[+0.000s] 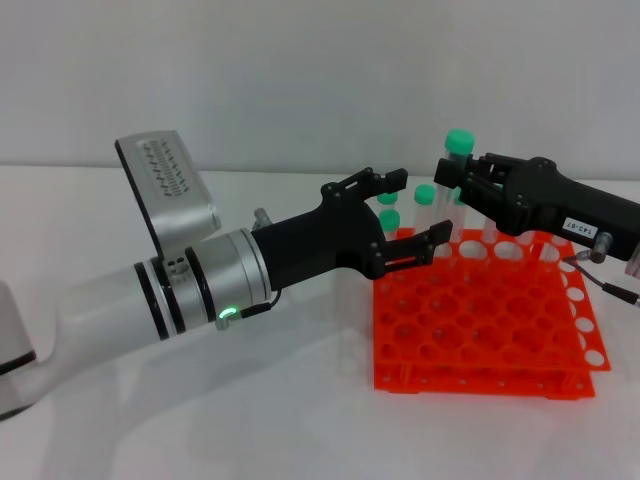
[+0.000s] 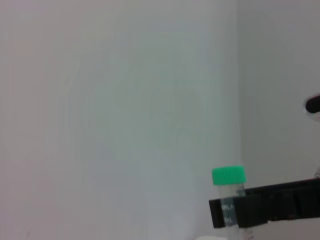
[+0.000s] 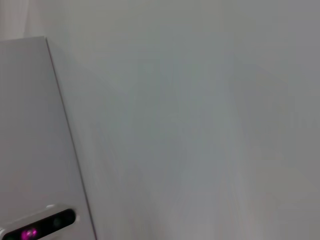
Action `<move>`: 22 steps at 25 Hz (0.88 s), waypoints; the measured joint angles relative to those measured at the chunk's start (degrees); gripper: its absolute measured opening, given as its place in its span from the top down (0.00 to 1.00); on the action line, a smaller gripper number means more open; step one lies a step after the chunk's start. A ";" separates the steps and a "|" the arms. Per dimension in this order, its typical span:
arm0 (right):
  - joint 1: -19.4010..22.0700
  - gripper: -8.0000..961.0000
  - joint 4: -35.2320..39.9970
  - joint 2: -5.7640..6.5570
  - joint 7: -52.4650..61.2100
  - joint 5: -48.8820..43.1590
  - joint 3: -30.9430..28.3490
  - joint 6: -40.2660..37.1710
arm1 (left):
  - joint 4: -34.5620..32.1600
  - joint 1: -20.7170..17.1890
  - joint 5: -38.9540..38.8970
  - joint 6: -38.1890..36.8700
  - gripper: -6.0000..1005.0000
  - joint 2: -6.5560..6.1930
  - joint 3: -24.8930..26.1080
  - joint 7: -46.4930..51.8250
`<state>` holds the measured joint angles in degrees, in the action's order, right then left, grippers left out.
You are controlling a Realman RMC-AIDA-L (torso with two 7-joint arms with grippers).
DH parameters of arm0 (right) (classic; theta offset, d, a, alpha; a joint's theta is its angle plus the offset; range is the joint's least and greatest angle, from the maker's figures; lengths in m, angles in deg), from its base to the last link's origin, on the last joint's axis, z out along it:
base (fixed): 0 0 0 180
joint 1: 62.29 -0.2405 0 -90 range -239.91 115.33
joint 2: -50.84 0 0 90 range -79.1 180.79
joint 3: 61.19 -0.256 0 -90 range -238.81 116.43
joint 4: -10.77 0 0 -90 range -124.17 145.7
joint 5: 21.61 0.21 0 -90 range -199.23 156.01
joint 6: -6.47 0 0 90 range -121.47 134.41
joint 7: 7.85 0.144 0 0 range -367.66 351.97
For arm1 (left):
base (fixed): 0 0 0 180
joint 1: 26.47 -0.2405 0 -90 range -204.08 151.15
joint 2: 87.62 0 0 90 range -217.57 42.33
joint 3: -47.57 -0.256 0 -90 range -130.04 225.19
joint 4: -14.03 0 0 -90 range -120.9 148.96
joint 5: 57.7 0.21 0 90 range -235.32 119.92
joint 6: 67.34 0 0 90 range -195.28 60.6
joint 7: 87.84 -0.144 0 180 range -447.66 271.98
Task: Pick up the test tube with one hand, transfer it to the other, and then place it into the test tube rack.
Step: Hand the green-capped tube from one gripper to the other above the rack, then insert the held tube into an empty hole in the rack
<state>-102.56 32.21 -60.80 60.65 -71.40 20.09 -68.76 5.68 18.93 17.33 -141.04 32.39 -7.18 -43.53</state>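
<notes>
Right claw (image 1: pixel 458 182): mine, black, reaching in from the right above the rack's far side; clenched on the test tube just under its cap.
Test tube (image 1: pixel 456 165): clear, green cap on top, upright, held in the air over the back rows of the rack; not seated in a hole. In the left wrist view the same tube (image 2: pixel 231 200) shows gripped between black fingers (image 2: pixel 260 209), cap above them.
Left claw (image 1: pixel 415 208): mine, on the silver-white arm with the green light, level with the rack's far-left corner; released, fingers spread wide, nothing between them. It sits just beside the held tube, to its left, not touching it.
Test tube rack (image 1: pixel 480 325): orange-red, two tiers, grid of round holes, flat on the white worktop (image 1: pixel 300 400); most near holes unfilled.
Other tubes (image 1: pixel 425 205): green-capped, standing in the rack's back rows, partly hidden behind both claws; exact count hard to tell.
Right wrist view: only pale wall and a white panel (image 3: pixel 35 140) with a small pink light.
</notes>
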 joint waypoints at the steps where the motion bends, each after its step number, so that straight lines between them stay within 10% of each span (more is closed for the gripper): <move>1: 0.07 0.79 0.00 -0.02 -0.16 0.07 -0.11 0.08 | 0.45 -0.11 -0.50 0.00 0.26 0.05 0.00 -0.70; 14: 0.14 0.79 0.05 -1.06 -4.15 -0.03 -0.92 3.46 | 10.04 -7.95 -24.50 -8.09 0.11 0.58 0.52 -14.06; 22: -0.16 0.79 0.61 -3.79 -10.81 0.14 -1.16 7.79 | 10.01 -14.18 -36.47 -8.53 0.11 0.09 0.53 -14.42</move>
<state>-102.72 32.83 -64.60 49.84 -71.26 18.93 -60.97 15.69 4.75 -19.14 -149.57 32.48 -6.65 -57.95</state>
